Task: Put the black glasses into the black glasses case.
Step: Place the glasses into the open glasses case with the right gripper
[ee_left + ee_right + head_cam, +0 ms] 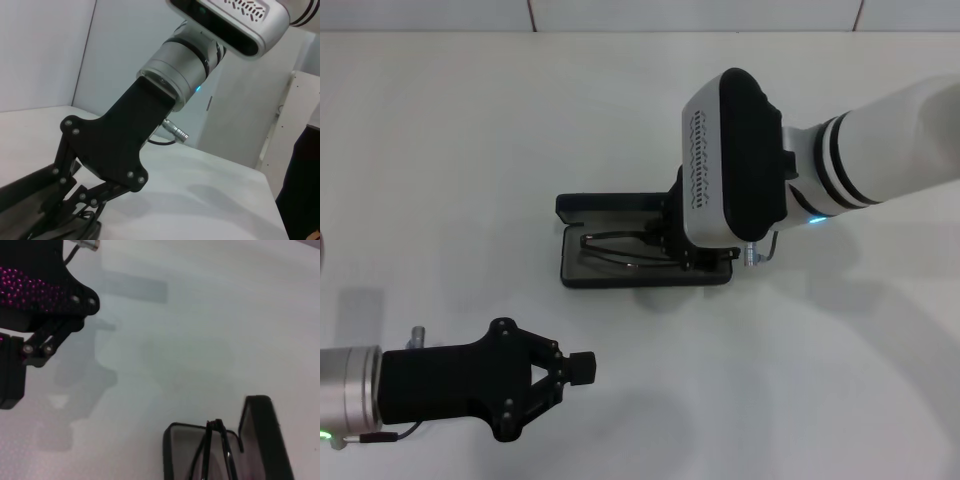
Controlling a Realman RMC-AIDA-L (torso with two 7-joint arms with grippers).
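A wide white counter (450, 150) fills the scene, with two robot arms over it. The right arm reaches in from the right edge, and its right tool (672, 245) is lowered into the one black glasses case (645, 255), which lies open near the middle of the counter with its lid raised toward the far edge. That tool's fingers are nearly closed, though the wrist housing partly covers them. The one pair of black glasses (615, 250) is held by the right tool inside the case's tray, folded, with its temple arms running lengthwise; the right wrist view shows the frame (217, 450) over the grey lining. The left tool (570, 368) hovers idle near the counter's near-left corner, its fingers drawn together on nothing. The placing step looks nearly finished. To do it well, the right tool should probably let go only when the frame sits flat within the tray walls, then rise straight up so no finger snags a temple arm.
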